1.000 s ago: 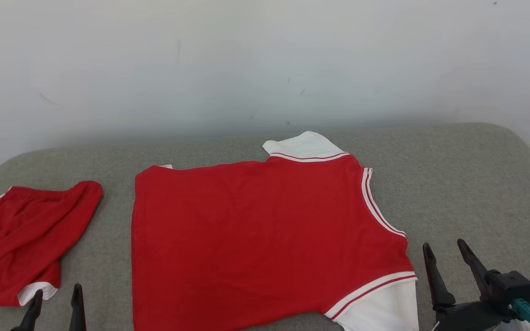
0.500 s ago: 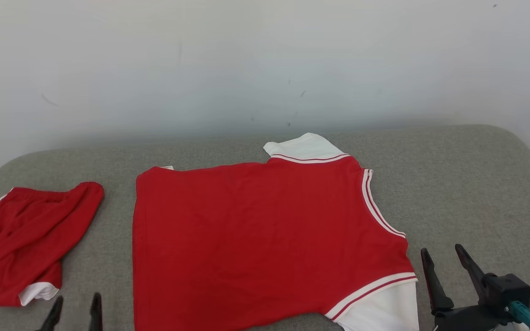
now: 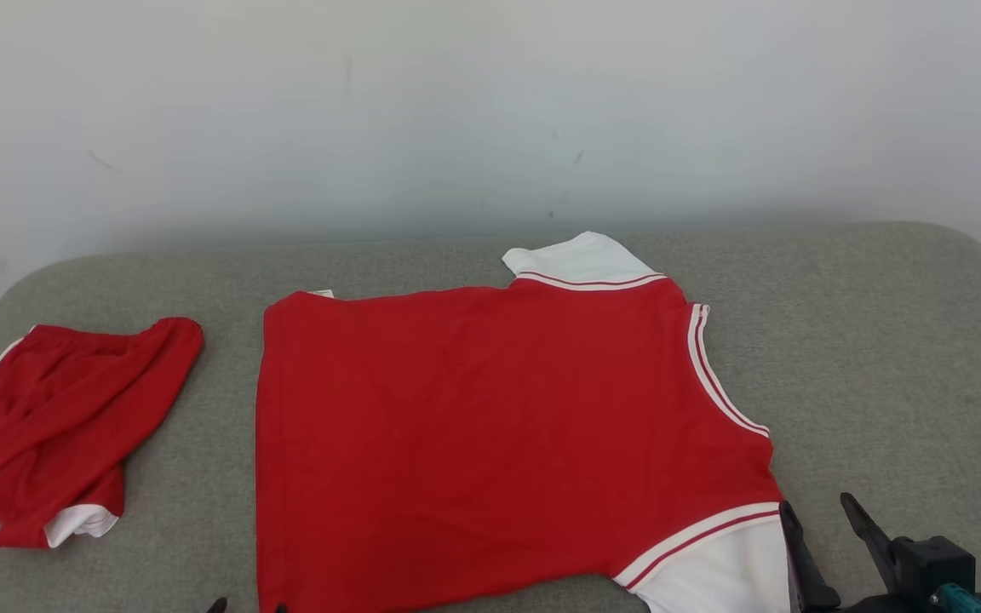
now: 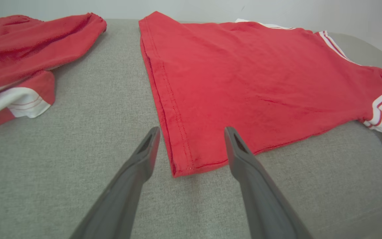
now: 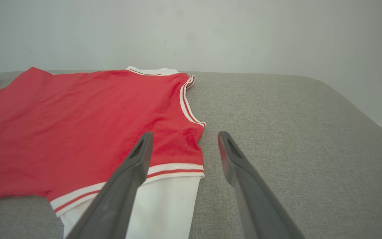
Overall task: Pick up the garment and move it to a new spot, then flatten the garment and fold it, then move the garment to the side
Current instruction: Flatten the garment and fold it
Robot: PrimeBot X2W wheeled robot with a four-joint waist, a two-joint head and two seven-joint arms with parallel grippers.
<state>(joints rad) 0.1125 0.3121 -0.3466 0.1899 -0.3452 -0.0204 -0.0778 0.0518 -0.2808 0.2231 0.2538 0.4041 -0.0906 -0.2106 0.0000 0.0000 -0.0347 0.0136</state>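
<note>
The red T-shirt [image 3: 490, 434] lies spread flat on the grey counter [image 3: 882, 340]. Its hem is toward the robot's left and its striped neckline toward the right. The white far sleeve [image 3: 580, 255] and the white near sleeve [image 5: 164, 199] stick out at its two long edges.

The left pincer [image 4: 192, 130] hangs released and empty, its fingers straddling the shirt's near hem corner [image 4: 186, 164]. The right pincer [image 5: 185, 133] is likewise released and empty, one finger over the shirt's near shoulder and the other over bare counter just off the neckline.

The flattening looks done, so the fold seems the step in hand. Each pincer should come down low and pinch both layers at its own near corner. The two should then lift together and carry the near edge evenly across to the far edge, with the cloth taut between them.

A crumpled red garment [image 3: 65, 426] lies well apart beyond the shirt's hem.
</note>
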